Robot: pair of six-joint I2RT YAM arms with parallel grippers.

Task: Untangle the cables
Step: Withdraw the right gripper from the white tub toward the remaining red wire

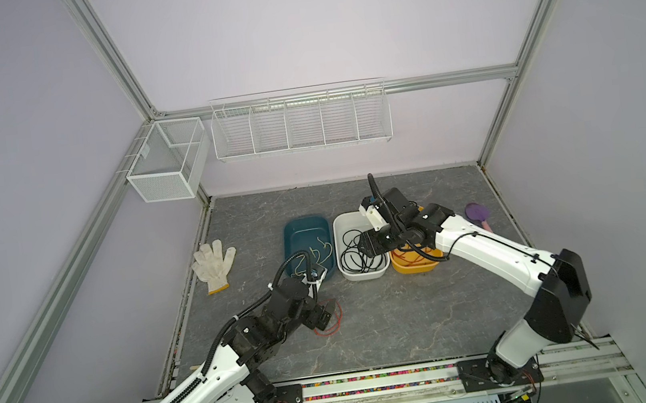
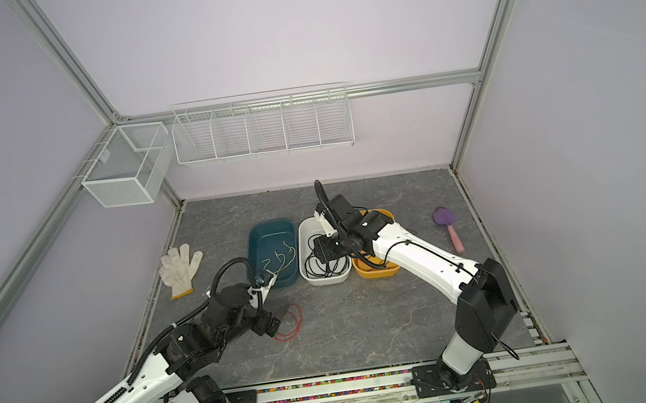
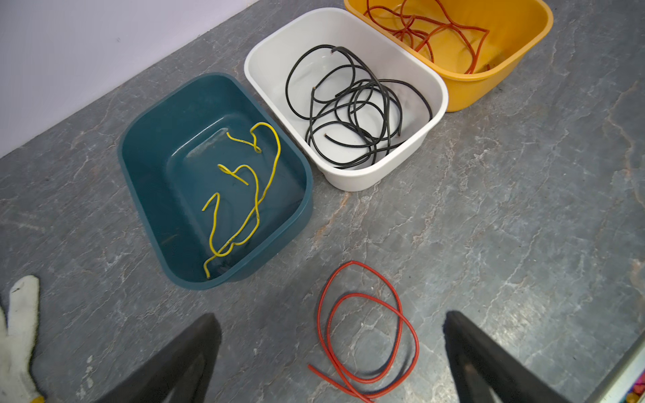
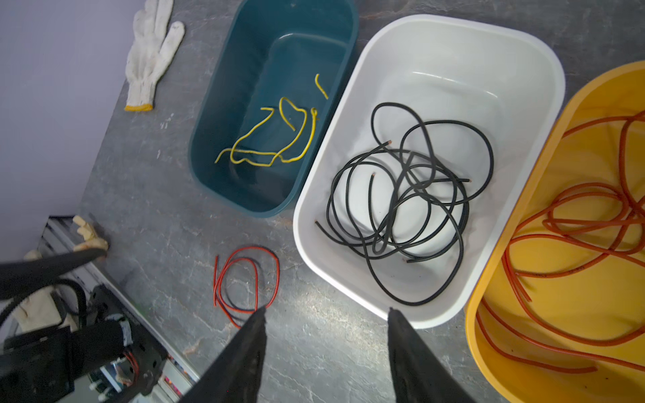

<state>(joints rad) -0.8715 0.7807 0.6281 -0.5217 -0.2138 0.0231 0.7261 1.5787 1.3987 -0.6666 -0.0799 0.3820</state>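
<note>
Grey table (image 1: 412, 325) across lower half of both top views. Mid-frame, three tubs in a row: teal tub (image 1: 300, 234), white tub (image 1: 364, 275), yellow tub (image 1: 413, 267). Left gripper (image 3: 331, 319) below teal tub, jaws wide, empty. Right gripper (image 4: 326, 311) over white tub, jaws partly spread, empty. Black cables (image 4: 415, 185) heaped in white tub, red cables (image 4: 576, 223) in yellow tub, yellow cables (image 3: 256, 209) in teal tub. One red cable (image 3: 353, 262) coiled on table just beside left gripper.

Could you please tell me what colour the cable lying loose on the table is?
The loose cable is red, seen best in the left wrist view.
</note>
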